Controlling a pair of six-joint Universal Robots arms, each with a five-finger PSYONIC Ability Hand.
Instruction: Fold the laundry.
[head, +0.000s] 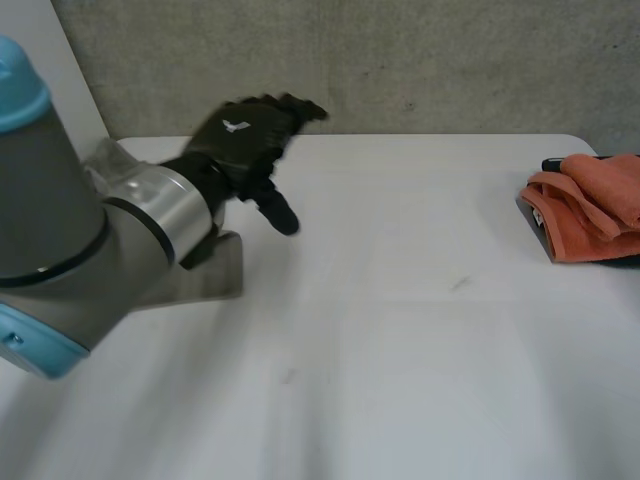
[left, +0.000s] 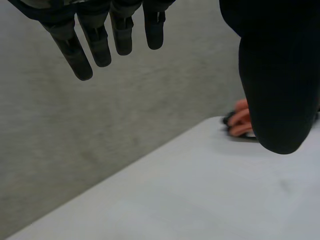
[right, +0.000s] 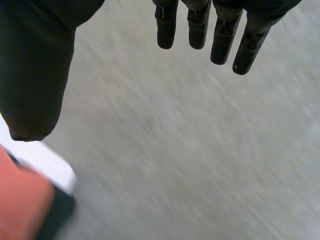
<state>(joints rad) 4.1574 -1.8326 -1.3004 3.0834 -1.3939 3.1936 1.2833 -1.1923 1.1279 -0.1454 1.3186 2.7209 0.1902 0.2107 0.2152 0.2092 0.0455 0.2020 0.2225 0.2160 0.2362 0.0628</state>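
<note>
Looking down, we see the left hand (head: 245, 140) nearest, above the white tabletop (head: 400, 330), fingers straight and empty, a white mark (head: 235, 126) on its back too small to read. Farther right, the orange laundry (head: 595, 205) lies bunched at the tabletop's edge on a dark item (head: 545, 240), with no long axis we can tell. The right wrist view brings in the right hand (right: 35, 75), fingers likewise straight and empty, the laundry beside its thumb.
</note>
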